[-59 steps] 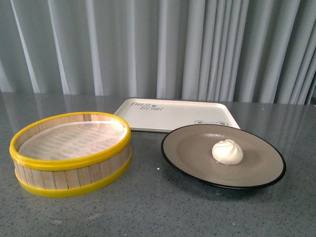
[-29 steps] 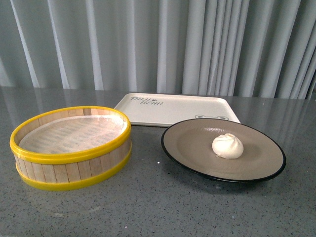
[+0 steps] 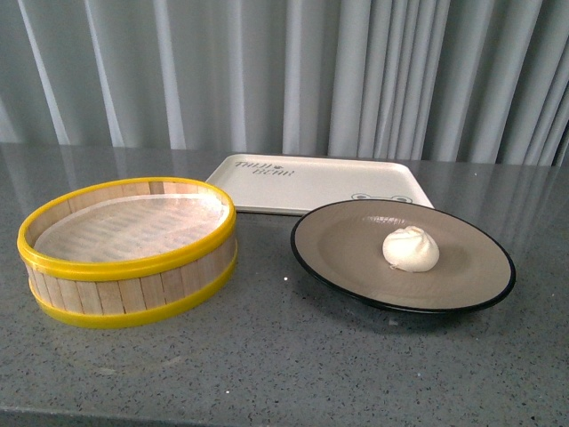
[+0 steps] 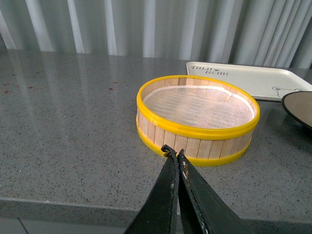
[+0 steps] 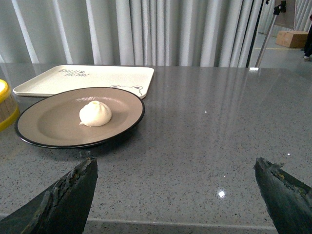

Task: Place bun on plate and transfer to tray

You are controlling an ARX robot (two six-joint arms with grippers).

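Grey counter [image 3: 284,374]: bun [image 3: 411,248] on plate [image 3: 342,253], tray [image 3: 311,187] just behind, basket [image 3: 133,292] alongside.

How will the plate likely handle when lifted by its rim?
The plate looks rigid and glossy, so its rim may slip in a grip. The bun lies on its shallow inside and might roll if tilted.

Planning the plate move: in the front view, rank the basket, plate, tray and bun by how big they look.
1. The basket and the plate: about equal width, not ranked.
2. The tray: looks smaller, but sits farther back, partly behind the plate, so unsure.
3. The bun: clearly smallest.
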